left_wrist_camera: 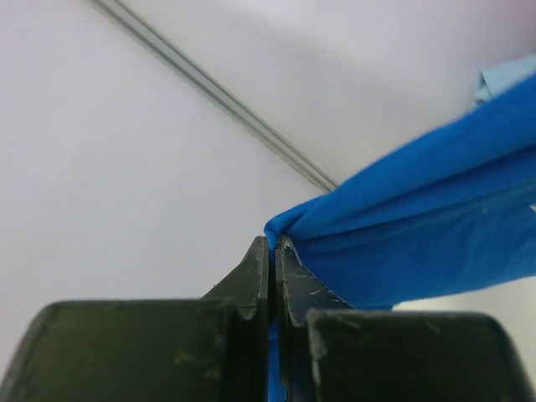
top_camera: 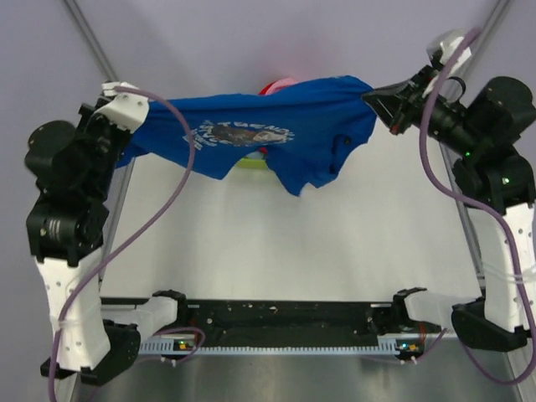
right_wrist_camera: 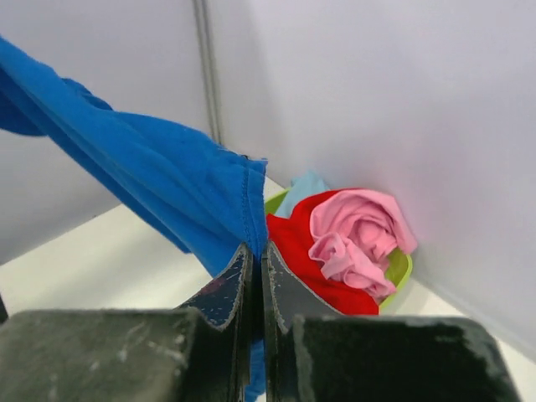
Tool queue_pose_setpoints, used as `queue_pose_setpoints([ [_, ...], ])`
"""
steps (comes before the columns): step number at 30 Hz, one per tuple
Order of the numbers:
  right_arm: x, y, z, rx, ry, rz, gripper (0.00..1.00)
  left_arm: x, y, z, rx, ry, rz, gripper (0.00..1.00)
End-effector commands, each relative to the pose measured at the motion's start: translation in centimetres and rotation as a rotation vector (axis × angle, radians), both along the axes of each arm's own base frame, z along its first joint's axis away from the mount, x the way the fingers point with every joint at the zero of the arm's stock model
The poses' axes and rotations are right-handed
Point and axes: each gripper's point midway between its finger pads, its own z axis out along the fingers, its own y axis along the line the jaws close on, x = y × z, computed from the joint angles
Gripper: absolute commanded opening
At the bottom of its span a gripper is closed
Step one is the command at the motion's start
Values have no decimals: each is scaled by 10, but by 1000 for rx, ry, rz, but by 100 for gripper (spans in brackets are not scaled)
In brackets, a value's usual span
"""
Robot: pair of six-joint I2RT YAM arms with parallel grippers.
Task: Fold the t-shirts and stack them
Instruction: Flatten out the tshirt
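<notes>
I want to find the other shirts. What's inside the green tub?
The green tub holds a red shirt, a pink shirt and a light blue shirt. Anything beneath them is covered.

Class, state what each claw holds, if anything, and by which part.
Both hold the blue shirt, stretched between them: the left claw pinches a bunched edge, the right claw a hemmed edge.

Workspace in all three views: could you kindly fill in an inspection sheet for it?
Surface: white table, open area bare.
Job's things: blue t-shirt stretched in the air between both arms; red shirt, pink shirt and light blue shirt bundled in the lime green tub.
Clutter: nothing seen.
Pincers: left pincer and right pincer each shut on the blue t-shirt.
Cables: a purple cable loops along each arm.
Surroundings: pale walls, metal rails.
</notes>
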Motion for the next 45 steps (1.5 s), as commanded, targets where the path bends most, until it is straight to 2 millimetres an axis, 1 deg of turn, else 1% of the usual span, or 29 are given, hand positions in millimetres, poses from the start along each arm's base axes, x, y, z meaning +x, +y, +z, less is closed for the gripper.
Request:
queue_pose_setpoints([
  [1,-53,1,20,-63,-175,116,0,-25,20,-14,32,72,89,0],
  [2,-60,6,9,-79,-168,172,0,-31,17,-24,32,96,70,0],
  [5,-76,28,-53,-90,-47,364,0,-40,6,-76,34,221,-2,0],
  [6,-80,36,-79,-81,23,421,0,-42,2,-100,28,282,-26,0],
  [7,-90,46,-101,-79,80,497,0,-48,-2,-121,24,333,-48,0],
  [9,-114,66,-159,-120,200,621,0,-58,-10,-174,37,456,-109,0],
  [12,-157,90,-259,-274,407,717,0,-103,-29,-270,82,733,-292,0],
  [13,-176,93,-289,-334,502,753,0,-127,-37,-304,85,853,-376,0],
  [14,-194,94,-311,-378,603,797,0,-150,-43,-338,97,978,-467,4],
  [15,-217,96,-332,-432,714,865,0,-169,-46,-357,101,1060,-524,16],
  [16,-235,99,-342,-472,789,928,0,-182,-45,-372,97,1127,-536,36],
  [17,-247,102,-347,-512,835,971,0,-188,-43,-379,100,1165,-532,44],
  [19,-271,106,-350,-568,934,1086,11,-196,-39,-387,96,1212,-514,54],
  [21,-278,98,-362,-643,1046,1115,24,-201,-39,-386,97,1232,-522,64],
  [23,-282,99,-369,-663,1114,1147,44,-201,-38,-380,112,1221,-526,68],
  [24,-282,99,-368,-670,1119,1154,80,-198,-37,-377,117,1207,-515,70],
  [25,-276,99,-371,-691,1105,1117,99,-194,-36,-374,122,1189,-504,70],
  [27,-260,100,-368,-697,1039,1032,99,-182,-28,-370,136,1148,-432,74],
  [28,-243,101,-366,-681,1002,952,99,-171,-23,-371,140,1124,-384,75],
  [29,-219,100,-363,-646,979,822,99,-161,-16,-373,148,1105,-321,76],
  [30,-186,97,-363,-599,964,647,99,-142,-10,-375,149,1055,-252,76],
  [31,-145,85,-364,-522,964,437,99,-128,0,-379,165,1028,-173,76],
  [32,-101,62,-364,-409,994,214,99,-119,7,-387,170,1022,-112,76],
  [33,-72,42,-370,-326,1010,57,99,-111,13,-394,165,1020,-62,77],
  [36,-16,-12,-389,-90,1041,-263,99,-92,23,-412,106,1036,55,76],
  [38,3,-35,-406,-47,1021,-401,92,-81,29,-419,64,1034,119,75],
  [40,7,-43,-429,-72,1039,-451,88,-73,37,-425,51,1027,159,75],
  [43,-1,-33,-458,-91,1113,-391,84,-68,42,-444,57,1053,173,75],
  [45,-7,-25,-478,-77,1170,-349,82,-69,53,-463,42,1099,214,75],
])
